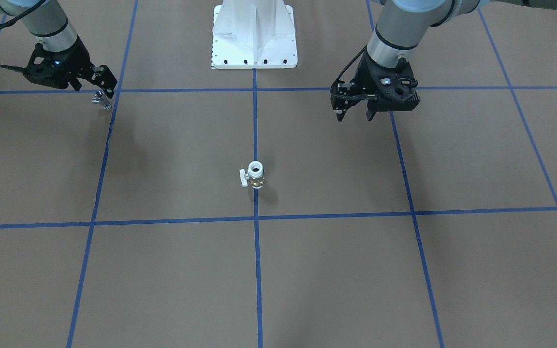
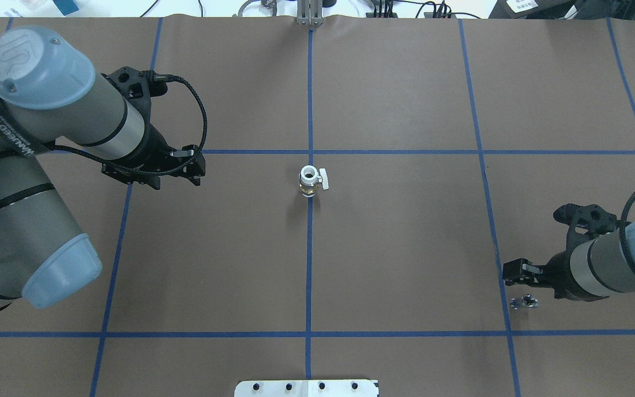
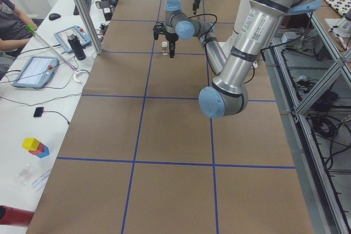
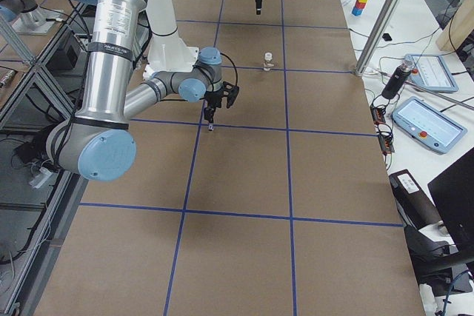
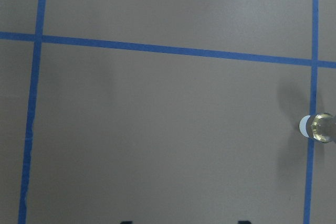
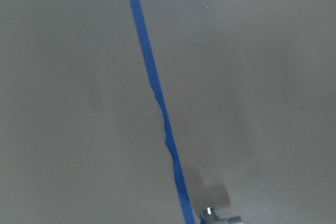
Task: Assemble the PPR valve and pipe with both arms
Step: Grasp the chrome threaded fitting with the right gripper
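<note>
The white PPR valve (image 1: 256, 175) with a brass middle stands upright at the table's centre, on a blue tape line; it also shows in the overhead view (image 2: 310, 181) and at the right edge of the left wrist view (image 5: 319, 128). The small silver pipe fitting (image 1: 100, 100) lies on the table by a tape line, in the overhead view (image 2: 524, 302) and at the bottom edge of the right wrist view (image 6: 218, 216). My right gripper (image 1: 92, 89) hovers open just over the pipe and holds nothing. My left gripper (image 1: 354, 115) is open and empty, well to the valve's side (image 2: 176, 182).
The white base pedestal (image 1: 254, 34) stands at the robot's edge of the brown table, which is marked with a blue tape grid (image 1: 255, 218). A desk with tablets (image 4: 429, 120) and a metal post (image 4: 378, 27) border the far side.
</note>
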Robot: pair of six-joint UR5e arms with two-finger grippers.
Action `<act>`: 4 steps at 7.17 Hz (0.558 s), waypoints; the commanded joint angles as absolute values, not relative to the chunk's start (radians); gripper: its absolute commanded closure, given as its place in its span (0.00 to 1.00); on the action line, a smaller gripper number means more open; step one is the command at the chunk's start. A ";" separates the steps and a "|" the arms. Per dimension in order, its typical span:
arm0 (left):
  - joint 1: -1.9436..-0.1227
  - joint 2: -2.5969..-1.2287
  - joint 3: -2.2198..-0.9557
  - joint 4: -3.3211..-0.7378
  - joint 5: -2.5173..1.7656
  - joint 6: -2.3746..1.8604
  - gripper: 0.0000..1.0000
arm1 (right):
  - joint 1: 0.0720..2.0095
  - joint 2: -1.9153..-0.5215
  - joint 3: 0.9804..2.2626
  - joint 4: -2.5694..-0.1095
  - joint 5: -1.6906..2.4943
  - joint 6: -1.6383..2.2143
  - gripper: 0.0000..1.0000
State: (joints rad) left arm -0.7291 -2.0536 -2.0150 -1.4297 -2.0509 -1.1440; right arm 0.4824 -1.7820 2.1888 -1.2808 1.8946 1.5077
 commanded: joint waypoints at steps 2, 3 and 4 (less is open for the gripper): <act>-0.732 -2.052 -2.016 -1.430 -2.049 -1.143 0.26 | 0.456 -1.776 2.177 -1.281 1.893 1.560 0.11; -0.733 -2.052 -2.016 -1.430 -2.051 -1.143 0.26 | 0.456 -1.769 2.152 -1.276 1.891 1.560 0.11; -0.733 -2.051 -2.019 -1.430 -2.051 -1.143 0.26 | 0.457 -1.741 2.128 -1.278 1.897 1.560 0.12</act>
State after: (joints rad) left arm -0.7324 -2.0520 -2.0163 -1.4297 -2.0504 -1.1428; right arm 0.4569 -1.7654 2.1559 -1.2784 1.8932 1.5588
